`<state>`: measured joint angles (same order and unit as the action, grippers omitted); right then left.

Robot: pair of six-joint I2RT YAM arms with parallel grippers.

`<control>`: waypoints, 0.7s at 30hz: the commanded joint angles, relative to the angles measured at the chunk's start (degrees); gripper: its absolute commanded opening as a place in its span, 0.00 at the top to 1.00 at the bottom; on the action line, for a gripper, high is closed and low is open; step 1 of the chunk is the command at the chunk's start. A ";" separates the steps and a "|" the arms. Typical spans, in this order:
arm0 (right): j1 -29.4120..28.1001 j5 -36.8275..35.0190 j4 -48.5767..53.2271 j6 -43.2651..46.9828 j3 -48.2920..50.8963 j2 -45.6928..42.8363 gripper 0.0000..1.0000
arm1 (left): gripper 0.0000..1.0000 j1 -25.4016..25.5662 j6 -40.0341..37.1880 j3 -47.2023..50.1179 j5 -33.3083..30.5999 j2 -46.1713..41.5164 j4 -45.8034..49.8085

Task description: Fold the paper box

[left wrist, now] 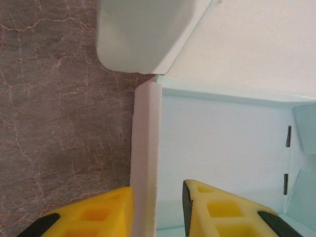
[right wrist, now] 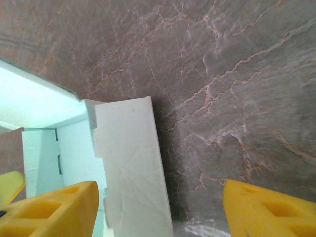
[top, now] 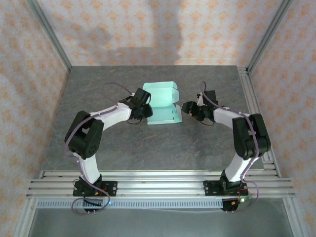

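Mint-green paper box (top: 160, 106) sits mid-table (top: 148, 148) between the arms, left gripper (left wrist: 158, 197) loosely astride its raised left wall (left wrist: 145, 148), not clamped, right gripper (right wrist: 160, 192) wide open around the right flap (right wrist: 131, 163), probably to stand both sides up together.

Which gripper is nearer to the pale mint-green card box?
Left. The left gripper straddles the left wall of the pale mint-green card box with its fingers; the right gripper hangs wide open at its right flap.

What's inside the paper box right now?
Inside the paper box: bare mint floor, two dark slots, and one finger of the left tool. The floor beneath that finger is hidden.
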<state>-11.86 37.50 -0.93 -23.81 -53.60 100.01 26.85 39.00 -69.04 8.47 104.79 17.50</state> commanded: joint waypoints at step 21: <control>-2.73 10.36 -14.22 -8.84 -2.43 6.74 0.33 | 0.79 -0.58 -1.12 -1.19 -1.24 4.25 -1.13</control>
<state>-14.22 45.91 -10.46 -30.87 -55.51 106.67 26.57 38.85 -69.06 8.51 108.49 16.88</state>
